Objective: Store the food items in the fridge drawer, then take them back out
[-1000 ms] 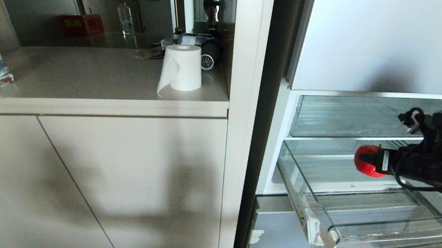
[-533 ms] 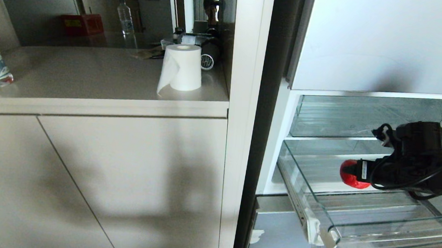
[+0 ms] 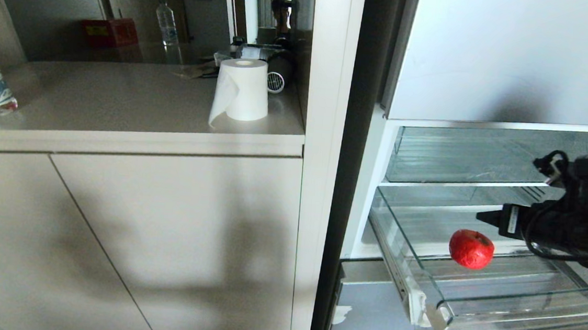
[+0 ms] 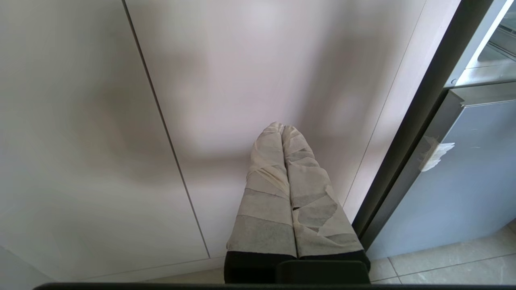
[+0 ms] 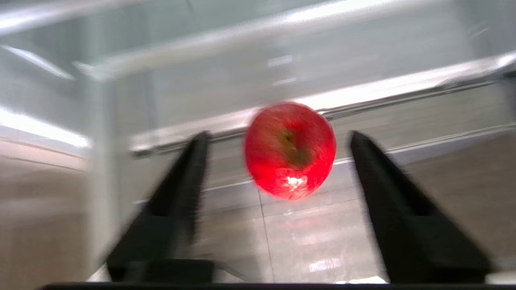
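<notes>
Your right gripper has its fingers spread and holding nothing, and the red apple sits just below and ahead of them in the fridge drawer. A second ago it was clamped between them. Pull back level and clear the drawer's front lip; expect the round fruit to roll. Your left gripper hangs parked, fingers pressed together, by the cabinet door.
</notes>
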Motion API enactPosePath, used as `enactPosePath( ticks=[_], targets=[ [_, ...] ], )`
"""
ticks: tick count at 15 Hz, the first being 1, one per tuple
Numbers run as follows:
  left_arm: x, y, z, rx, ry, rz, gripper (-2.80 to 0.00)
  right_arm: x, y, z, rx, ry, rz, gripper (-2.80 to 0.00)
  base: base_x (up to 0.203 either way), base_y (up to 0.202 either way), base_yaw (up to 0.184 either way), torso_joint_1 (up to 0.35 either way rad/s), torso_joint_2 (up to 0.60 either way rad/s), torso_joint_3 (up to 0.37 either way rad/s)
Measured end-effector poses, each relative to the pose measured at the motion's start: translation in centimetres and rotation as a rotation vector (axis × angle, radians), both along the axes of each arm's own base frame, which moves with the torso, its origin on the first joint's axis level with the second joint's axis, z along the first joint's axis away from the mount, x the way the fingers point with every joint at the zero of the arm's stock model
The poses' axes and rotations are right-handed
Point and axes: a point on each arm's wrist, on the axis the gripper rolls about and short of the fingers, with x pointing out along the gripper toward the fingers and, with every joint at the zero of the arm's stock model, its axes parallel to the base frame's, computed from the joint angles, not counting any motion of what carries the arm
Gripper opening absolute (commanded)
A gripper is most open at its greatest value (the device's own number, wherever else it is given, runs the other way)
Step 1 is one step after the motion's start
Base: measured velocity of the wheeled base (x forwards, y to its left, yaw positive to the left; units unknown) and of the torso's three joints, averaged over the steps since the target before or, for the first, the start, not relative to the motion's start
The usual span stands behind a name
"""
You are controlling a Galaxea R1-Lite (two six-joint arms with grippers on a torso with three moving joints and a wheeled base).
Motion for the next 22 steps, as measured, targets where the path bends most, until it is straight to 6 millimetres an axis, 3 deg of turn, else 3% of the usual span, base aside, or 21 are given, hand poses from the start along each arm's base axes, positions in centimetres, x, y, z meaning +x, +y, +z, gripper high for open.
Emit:
enactPosePath(
  ticks=[3,5,7,10,11,14,18,22],
  targets=[
    [0.0,0.0,0.0,0.0,0.0,0.0,-2.8,-7.4,0.0,3.2,-0.02,-0.153,0.004,-2.8,0.0,0.0,0.0,0.0,0.0,0.0],
    [0.0,0.0,0.0,0.0,0.0,0.0,-2.8,-13.6,-0.1,3.2,-0.073,-0.246,0.019,-2.8,0.0,0.0,0.0,0.0,0.0,0.0],
    [0.0,0.0,0.0,0.0,0.0,0.0,-2.8,-19.3,0.0,0.5,-0.139,-0.304,0.036,-2.8,0.0,0.0,0.0,0.0,0.0,0.0],
    [0.0,0.0,0.0,0.0,0.0,0.0,-2.8,-25.0,0.1,-6.3,-0.211,-0.308,0.066,-2.8,0.0,0.0,0.0,0.0,0.0,0.0],
    [0.0,0.0,0.0,0.0,0.0,0.0,-2.8,-26.3,0.1,-8.2,-0.223,-0.302,0.074,-2.8,0.0,0.0,0.0,0.0,0.0,0.0],
    [0.0,0.0,0.0,0.0,0.0,0.0,-2.8,-28.9,0.2,-10.8,-0.238,-0.374,0.105,-2.8,0.0,0.0,0.0,0.0,0.0,0.0],
    [0.0,0.0,0.0,0.0,0.0,0.0,-2.8,-30.0,0.3,-11.6,-0.243,-0.466,0.119,-2.8,0.0,0.0,0.0,0.0,0.0,0.0],
    [0.0,0.0,0.0,0.0,0.0,0.0,-2.8,-30.3,0.3,-11.8,-0.242,-0.492,0.115,-2.8,-0.002,0.004,-0.155,0.005,0.0,0.003]
  ],
)
